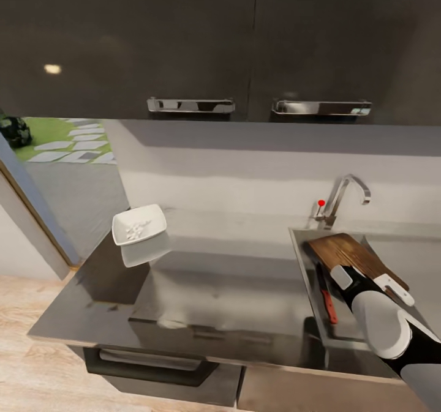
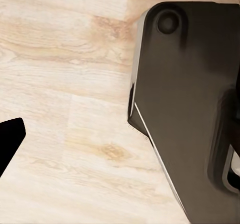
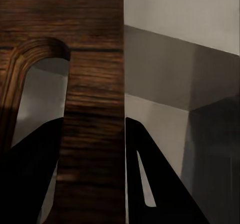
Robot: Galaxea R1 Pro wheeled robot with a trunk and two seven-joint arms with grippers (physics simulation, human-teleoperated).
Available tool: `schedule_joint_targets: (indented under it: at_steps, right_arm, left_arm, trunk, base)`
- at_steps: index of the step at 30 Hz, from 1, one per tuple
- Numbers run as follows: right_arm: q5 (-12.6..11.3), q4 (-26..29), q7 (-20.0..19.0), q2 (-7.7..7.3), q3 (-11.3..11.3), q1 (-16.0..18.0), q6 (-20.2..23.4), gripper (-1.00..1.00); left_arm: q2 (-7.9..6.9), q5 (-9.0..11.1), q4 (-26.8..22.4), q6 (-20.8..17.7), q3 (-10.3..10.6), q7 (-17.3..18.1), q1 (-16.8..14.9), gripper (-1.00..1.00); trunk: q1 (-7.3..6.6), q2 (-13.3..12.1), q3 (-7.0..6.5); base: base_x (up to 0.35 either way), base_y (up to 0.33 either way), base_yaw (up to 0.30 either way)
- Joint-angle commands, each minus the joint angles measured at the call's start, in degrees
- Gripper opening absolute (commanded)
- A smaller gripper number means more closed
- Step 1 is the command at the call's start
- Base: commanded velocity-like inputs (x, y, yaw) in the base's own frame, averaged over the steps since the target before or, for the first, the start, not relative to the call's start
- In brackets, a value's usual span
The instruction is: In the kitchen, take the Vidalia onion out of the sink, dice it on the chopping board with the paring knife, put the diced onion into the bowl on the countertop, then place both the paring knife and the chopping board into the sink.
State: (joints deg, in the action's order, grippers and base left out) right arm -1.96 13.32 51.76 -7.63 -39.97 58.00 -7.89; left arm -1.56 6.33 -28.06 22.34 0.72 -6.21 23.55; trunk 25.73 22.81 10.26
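Chopping board (image 1: 343, 254) between right fingers (image 1: 342, 276)

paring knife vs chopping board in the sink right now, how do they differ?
The paring knife is slim, with a dark blade and a red handle; the chopping board is broad brown wood with a slot handle hole. The knife lies free on the sink floor; the board sits tilted, its handle end held between the right gripper fingers. Both are inside the sink.

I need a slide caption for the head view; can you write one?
Right gripper lowers the chopping board into the sink beside the paring knife; diced onion sits in the bowl.
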Motion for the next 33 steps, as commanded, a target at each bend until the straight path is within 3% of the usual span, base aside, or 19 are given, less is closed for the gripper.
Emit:
schedule_joint_targets:
  at_steps: [1,4,8,12,33]
  right_arm:
    - [0.82,0.07,-0.1,-0.18,0.58,0.1,-0.45,-1.0]
    - [-0.17,-0.17,-0.14,-0.45,0.53,-0.11,-0.67,-1.0]
    - [-6.35,-0.29,-0.38,-0.53,0.66,-0.92,-0.79,-1.0]
    - [-8.65,-0.31,-0.41,-0.47,0.68,-1.49,-0.89,-1.0]
    - [-9.2,-0.4,-0.17,-0.12,0.77,-1.59,-1.0,-1.0]
  left_arm:
    - [-0.02,0.53,-0.1,0.08,0.16,-0.03,0.02,1.0]
    - [-0.02,0.53,-0.07,0.08,0.16,-0.03,0.04,1.0]
    - [-0.02,0.54,-0.06,0.08,0.16,-0.03,0.04,1.0]
    - [-0.02,0.6,-0.06,0.08,0.16,-0.03,0.02,1.0]
    - [-0.03,0.61,-0.06,0.08,0.16,-0.03,0.03,1.0]
  trunk:
    - [0.05,0.11,0.18]
    - [0.05,0.11,0.45]
    - [0.05,0.11,0.81]
    - [0.05,0.11,1.17]
    - [0.05,0.11,3.07]
  base:
    - [0.059,-0.041,0.0]
    - [0.023,-0.016,0.0]
    - [0.004,-0.003,0.0]
    - [0.0,0.0,0.0]
    - [0.0,0.0,0.033]
